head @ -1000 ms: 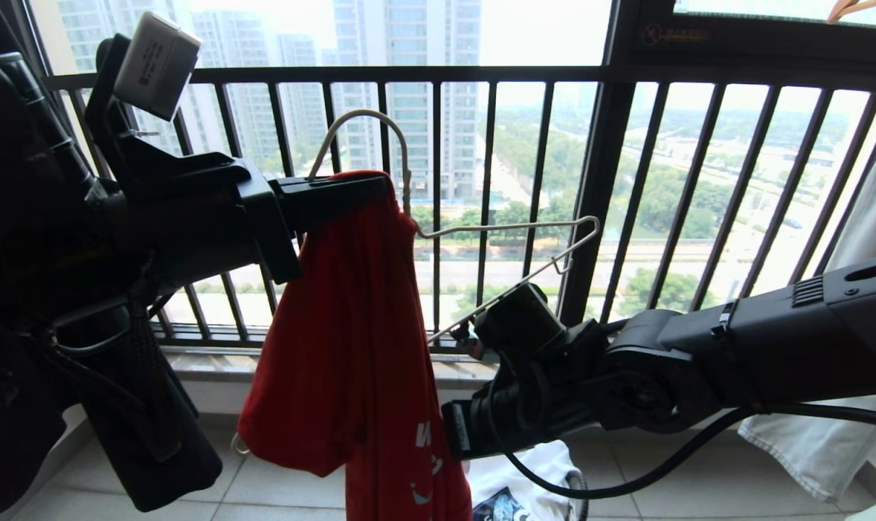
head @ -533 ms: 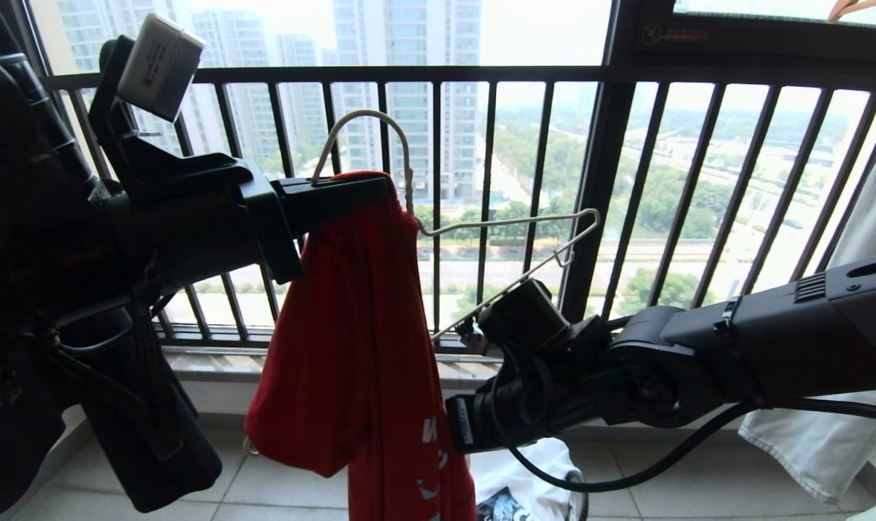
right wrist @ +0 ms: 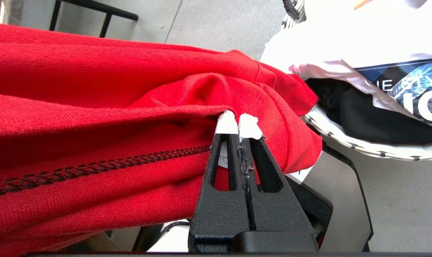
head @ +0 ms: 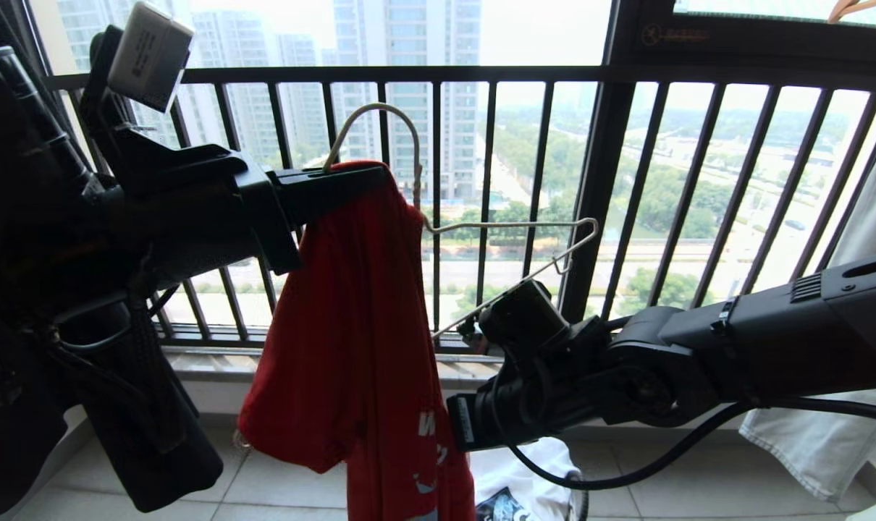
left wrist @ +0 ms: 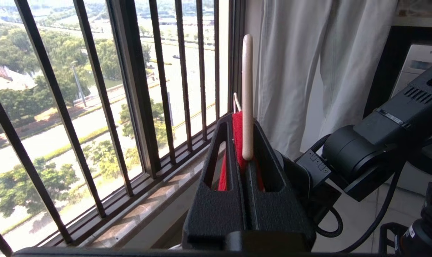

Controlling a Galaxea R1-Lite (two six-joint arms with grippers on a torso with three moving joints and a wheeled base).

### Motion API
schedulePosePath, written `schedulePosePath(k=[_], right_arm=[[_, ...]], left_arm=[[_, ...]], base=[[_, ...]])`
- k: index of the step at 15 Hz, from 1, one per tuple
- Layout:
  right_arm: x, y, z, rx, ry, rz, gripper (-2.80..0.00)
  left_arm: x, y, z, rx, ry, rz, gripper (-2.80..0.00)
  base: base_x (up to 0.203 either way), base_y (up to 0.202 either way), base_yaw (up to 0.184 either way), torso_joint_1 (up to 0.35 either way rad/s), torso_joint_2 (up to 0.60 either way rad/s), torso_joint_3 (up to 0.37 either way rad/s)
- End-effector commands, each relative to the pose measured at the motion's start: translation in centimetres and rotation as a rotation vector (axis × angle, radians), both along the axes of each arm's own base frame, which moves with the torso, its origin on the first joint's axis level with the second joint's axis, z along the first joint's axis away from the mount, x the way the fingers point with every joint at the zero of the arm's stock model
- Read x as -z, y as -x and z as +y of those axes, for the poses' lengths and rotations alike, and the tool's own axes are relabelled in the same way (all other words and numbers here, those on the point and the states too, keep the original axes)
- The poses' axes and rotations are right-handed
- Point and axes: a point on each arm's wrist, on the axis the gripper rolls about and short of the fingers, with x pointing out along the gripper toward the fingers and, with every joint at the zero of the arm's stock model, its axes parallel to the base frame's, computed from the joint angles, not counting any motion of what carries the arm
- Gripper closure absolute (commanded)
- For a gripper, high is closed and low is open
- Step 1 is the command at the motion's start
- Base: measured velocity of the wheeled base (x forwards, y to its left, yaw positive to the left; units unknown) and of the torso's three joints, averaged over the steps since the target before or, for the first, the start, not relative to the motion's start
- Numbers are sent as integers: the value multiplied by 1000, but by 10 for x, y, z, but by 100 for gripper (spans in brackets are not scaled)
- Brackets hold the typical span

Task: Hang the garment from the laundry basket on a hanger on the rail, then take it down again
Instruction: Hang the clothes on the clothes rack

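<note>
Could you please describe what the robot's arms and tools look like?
Both arms are matte black with bulky joints. The right arm has vent slots and a looping black cable. Each tool is a pair of textured black triangular fingers with cut-outs; the right tool has white-taped tips.

A dark railing of vertical bars (head: 489,181) runs across the balcony, with tall apartment towers (head: 409,87) and green trees (head: 670,195) beyond it. A pale whitish curtain (head: 836,427) hangs down at the right end of the railing, reaching the tiled floor (head: 286,492), and a wooden hanger (head: 854,7) shows at the top right. In the right wrist view a white printed garment (right wrist: 376,67) lies over a black one (right wrist: 366,117)
</note>
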Motion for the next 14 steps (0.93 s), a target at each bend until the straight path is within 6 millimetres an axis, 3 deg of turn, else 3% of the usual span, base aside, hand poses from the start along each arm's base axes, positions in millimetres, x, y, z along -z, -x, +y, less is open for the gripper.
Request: schedulePosePath(k=[1, 14], right_arm=[[1, -2, -1, 5, 2, 4, 0], [0, -7, -6, 24, -1, -2, 0]], left_arm=[[-7, 1, 1, 14, 76, -4, 0], [-7, -1, 0, 11, 91, 8, 0]], base=[[0, 0, 0, 0, 0, 0], [0, 0, 0, 0, 0, 0]])
